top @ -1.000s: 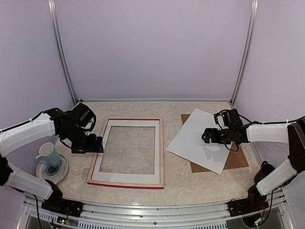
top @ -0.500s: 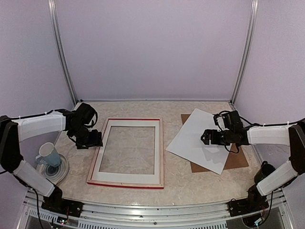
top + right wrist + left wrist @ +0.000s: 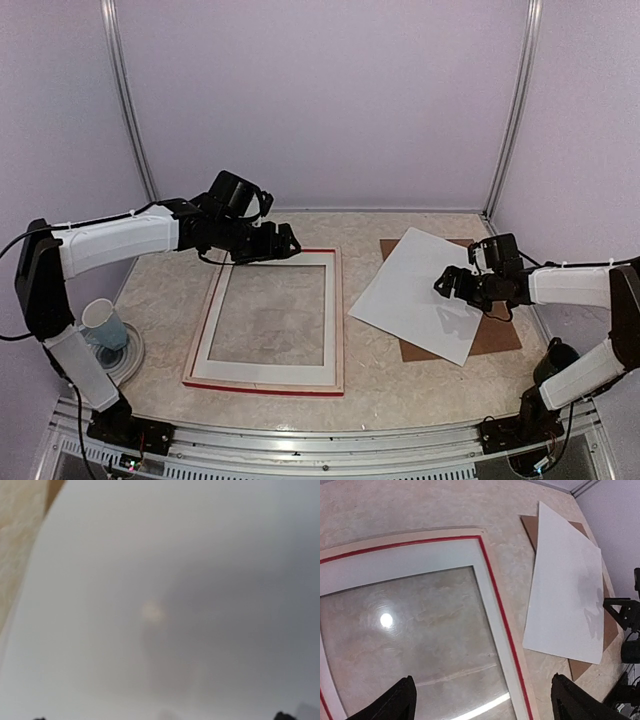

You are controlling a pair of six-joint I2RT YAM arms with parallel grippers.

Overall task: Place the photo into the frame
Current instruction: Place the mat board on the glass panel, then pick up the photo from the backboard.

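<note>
One frame, one photo, left end effector, right end effector, both agape, empty

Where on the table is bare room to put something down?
Bare: the strip between the frame and the photo, and the patch between the frame and the cup. Crowded: the right side, where the photo lies on the brown panel under the right claw.

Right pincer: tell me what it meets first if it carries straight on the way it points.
Most likely the photo, white side up: the sheet fills the right wrist view ahead of the open right pincer. How far off it hovers is unclear.
</note>
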